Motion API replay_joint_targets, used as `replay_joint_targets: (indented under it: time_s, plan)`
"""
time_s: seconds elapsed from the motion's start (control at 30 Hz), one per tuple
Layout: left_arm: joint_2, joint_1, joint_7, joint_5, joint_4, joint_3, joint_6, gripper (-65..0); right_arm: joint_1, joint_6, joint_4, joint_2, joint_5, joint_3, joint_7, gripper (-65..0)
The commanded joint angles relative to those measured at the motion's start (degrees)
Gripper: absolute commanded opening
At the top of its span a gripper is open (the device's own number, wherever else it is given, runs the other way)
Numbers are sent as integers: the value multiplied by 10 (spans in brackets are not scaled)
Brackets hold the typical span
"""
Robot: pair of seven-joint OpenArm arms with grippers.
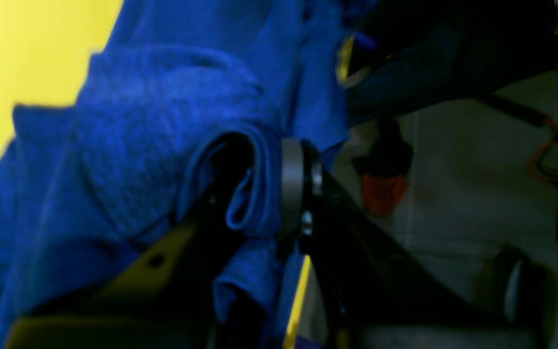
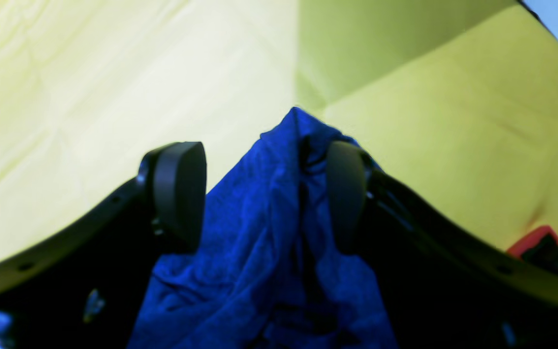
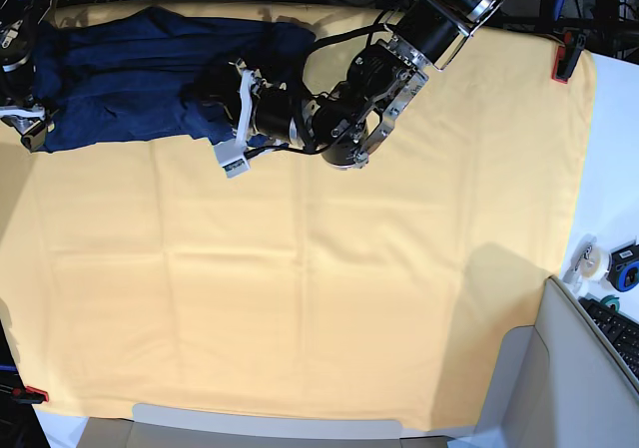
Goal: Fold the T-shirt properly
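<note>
Along the far left edge of the yellow cloth point(image 3: 319, 298) the T-shirt point(image 3: 150, 74) lies stretched out as a long dark blue strip, bunched and rumpled rather than flat. My left gripper point(image 3: 232, 119), on the arm reaching in from the far right in the base view, is clamped on a gathered fold of the shirt's right end; the left wrist view shows the knit point(image 1: 162, 145) rolled and pinched tight between the pads. My right gripper point(image 3: 25, 119) sits at the strip's left end, partly cut off by the frame. Its wrist view shows the jaws standing wide, with a peak of blue fabric point(image 2: 284, 203) between the pads point(image 2: 179, 194); it may brush the right-hand pad, but nothing is pinched. Judgement: this looks like a spreading step before any fold. To do it well I should close the right jaws on that peak first, taking a single edge, not a wad, then draw the two ends apart evenly and low over the cloth. Risk: lifting too high would drag the yellow cloth or let the sleeves tangle under the body.
</note>
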Motion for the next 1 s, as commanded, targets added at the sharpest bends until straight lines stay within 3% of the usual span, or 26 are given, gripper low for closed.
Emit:
replay_joint_targets:
  time_s: [0.0, 0.13, 0.3, 0.37, 0.63, 0.97]
  plan:
    - [13, -10, -18, -14, 1, 0, -4, -649, 1, 3, 10, 9, 3, 3, 13, -267]
    - [15, -10, -45, -14, -19, 14, -4, -602, 1, 3, 10, 9, 3, 3, 13, -267]
    - [16, -7, -96, -15, -20, 38, -4, -435, 1, 3, 10, 9, 3, 2, 13, -267]
    - [16, -7, -115, -16, -20, 47, -4, -404, 1, 3, 10, 9, 3, 2, 13, -267]
    - [28, -8, -141, -17, -19, 57, -4, -405, 1, 3, 10, 9, 3, 2, 13, -267]
    - [76, -9, -140, -17, -18, 82, -4, -406, 2, 3, -20, 9, 7, 2, 13, -267]
